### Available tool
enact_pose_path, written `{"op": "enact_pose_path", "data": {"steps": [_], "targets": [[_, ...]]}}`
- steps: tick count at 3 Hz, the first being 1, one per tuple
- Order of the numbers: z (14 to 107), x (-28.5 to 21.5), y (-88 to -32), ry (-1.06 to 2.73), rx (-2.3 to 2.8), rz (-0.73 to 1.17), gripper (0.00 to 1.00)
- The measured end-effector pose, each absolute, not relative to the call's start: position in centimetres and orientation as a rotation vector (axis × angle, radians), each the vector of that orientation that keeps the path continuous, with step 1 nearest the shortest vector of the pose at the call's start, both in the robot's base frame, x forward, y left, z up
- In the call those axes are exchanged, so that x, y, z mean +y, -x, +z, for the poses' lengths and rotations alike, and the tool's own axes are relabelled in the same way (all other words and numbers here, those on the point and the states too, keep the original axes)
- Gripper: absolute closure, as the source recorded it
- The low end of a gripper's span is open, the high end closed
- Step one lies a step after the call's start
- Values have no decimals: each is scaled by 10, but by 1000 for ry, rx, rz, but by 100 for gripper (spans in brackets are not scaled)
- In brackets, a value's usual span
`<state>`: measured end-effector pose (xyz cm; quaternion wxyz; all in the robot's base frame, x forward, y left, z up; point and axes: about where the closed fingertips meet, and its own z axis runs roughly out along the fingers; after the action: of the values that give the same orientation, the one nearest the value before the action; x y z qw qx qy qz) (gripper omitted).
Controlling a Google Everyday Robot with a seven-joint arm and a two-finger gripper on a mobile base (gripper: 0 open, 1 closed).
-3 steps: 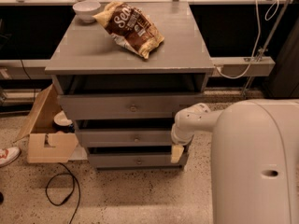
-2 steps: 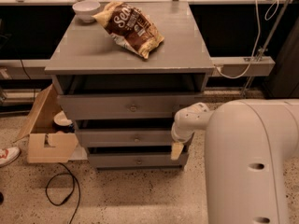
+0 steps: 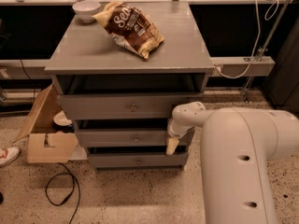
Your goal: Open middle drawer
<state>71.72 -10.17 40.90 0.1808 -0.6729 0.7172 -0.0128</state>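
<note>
The grey cabinet (image 3: 84, 59) has three drawers. The middle drawer (image 3: 117, 137) is the low flat front with a small round knob (image 3: 136, 138), between the taller top drawer (image 3: 107, 107) and the lowest drawer (image 3: 121, 161). Its front stands a little proud of the cabinet, with a dark gap above it. My gripper (image 3: 172, 144) hangs from the white arm (image 3: 243, 157) at the right end of the middle drawer's front, well right of the knob. Its tan tip points down over the drawer's lower edge.
A brown chip bag (image 3: 131, 28) and a white bowl (image 3: 86, 9) lie on the cabinet top. An open cardboard box (image 3: 44, 134) stands on the floor at the left, with a black cable (image 3: 63, 190) and a shoe (image 3: 7, 155) nearby. A rail (image 3: 243, 66) runs behind on the right.
The arm's large white body has come further left and fills less of the lower right. The gripper has shifted slightly down and left along the middle drawer's right end. The drawers look unchanged.
</note>
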Motion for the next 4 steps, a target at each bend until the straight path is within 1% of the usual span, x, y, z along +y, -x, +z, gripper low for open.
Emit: {"op": "enact_pose_path", "data": {"steps": [1,4], "targets": [[398,-94,-721,1912,2009,10,27],[408,-89,-705,1914,1984,43,96]]}}
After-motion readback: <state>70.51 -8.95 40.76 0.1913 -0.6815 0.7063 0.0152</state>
